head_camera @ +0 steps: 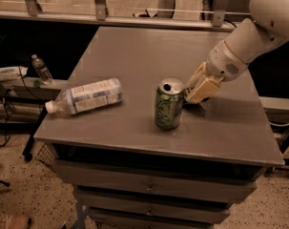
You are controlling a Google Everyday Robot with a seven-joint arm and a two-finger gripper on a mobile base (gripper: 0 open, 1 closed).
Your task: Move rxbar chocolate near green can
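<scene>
The green can [169, 104] stands upright near the middle of the grey table [134, 51], its silver top open. My gripper [197, 93] is low over the table just to the right of the can, almost touching it. A dark sliver [189, 103] shows between the can and the gripper at table level; it may be the rxbar chocolate, but most of it is hidden under the gripper. I cannot tell whether the gripper is touching it.
A large clear plastic bottle [87, 95] with a white label lies on its side at the table's left. A small water bottle [41, 69] stands on a low shelf to the left. Drawers [149, 187] are below the table's front edge.
</scene>
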